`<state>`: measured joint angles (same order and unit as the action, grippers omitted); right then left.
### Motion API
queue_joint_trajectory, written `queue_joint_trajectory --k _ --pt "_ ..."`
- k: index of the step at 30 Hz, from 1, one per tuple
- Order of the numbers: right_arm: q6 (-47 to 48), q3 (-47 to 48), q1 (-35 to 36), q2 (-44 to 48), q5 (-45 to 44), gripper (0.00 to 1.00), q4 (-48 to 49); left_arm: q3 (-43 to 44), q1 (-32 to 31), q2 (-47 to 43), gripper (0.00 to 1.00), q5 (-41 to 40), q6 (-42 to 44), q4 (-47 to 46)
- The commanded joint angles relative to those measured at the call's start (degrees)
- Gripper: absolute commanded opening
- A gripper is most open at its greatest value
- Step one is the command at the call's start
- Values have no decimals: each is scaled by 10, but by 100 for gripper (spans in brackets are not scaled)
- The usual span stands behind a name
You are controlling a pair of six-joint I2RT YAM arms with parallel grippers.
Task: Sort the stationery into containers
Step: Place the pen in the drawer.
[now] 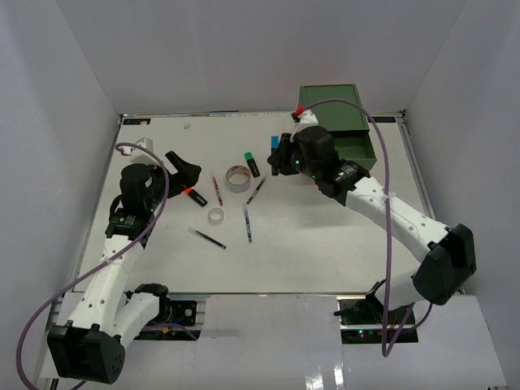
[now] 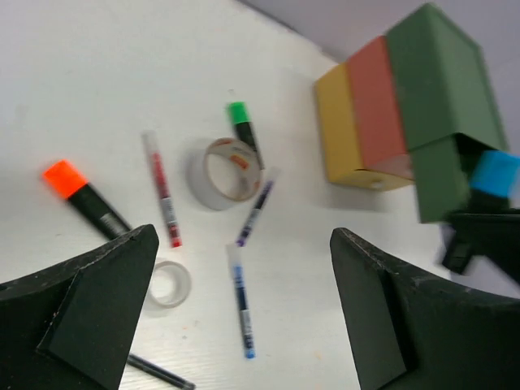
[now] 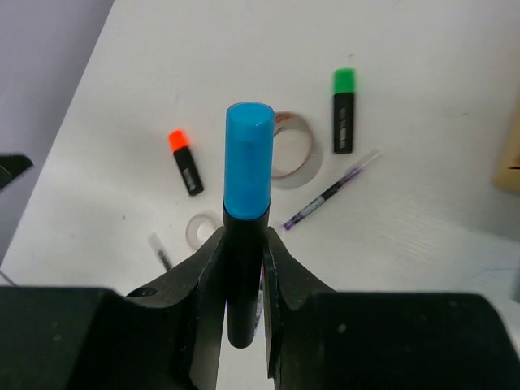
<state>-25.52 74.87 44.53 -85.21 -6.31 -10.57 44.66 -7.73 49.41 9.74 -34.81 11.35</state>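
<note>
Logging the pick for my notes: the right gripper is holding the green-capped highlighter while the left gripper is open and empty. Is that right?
Not quite. The right gripper holds the blue-capped highlighter, as the right wrist view shows; the green-capped highlighter lies beside the grey tape roll. The left gripper is indeed open and empty.

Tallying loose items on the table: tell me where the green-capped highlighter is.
In the top view the green-capped highlighter lies mid-table, close by the grey tape roll on its far-right side, left of the green drawer.
</note>
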Motion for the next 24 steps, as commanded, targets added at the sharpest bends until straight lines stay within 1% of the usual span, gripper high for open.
queue_joint_trajectory --k 1,2,5,7,8,10,11,14,19,24 --pt "-62 -23 -51 70 -26 9 23 14 -1 31 98 -89 47 58" --pt "-73 -31 -79 94 -35 10 30 6 -1 37 98 -103 48 57" --pt "-105 -63 -130 140 -62 12 41 -13 -2 48 98 -124 57 45" --pt "-125 -75 -154 157 -79 13 40 -28 -2 53 98 -132 63 45" --pt "-131 -80 -178 170 -92 14 40 -34 -2 53 98 -144 69 45" --pt "-139 -86 -200 178 -101 15 39 -43 -1 52 98 -154 69 46" --pt "-148 -88 -219 181 -111 17 39 -43 -2 53 98 -159 69 47" --pt "-168 -97 -248 177 -116 20 39 -44 -1 52 98 -161 68 49" --pt "-187 -98 -266 150 -124 22 40 -44 -2 50 98 -164 68 51" --pt "-198 -90 -272 120 -117 30 40 -45 -1 50 98 -166 65 53"
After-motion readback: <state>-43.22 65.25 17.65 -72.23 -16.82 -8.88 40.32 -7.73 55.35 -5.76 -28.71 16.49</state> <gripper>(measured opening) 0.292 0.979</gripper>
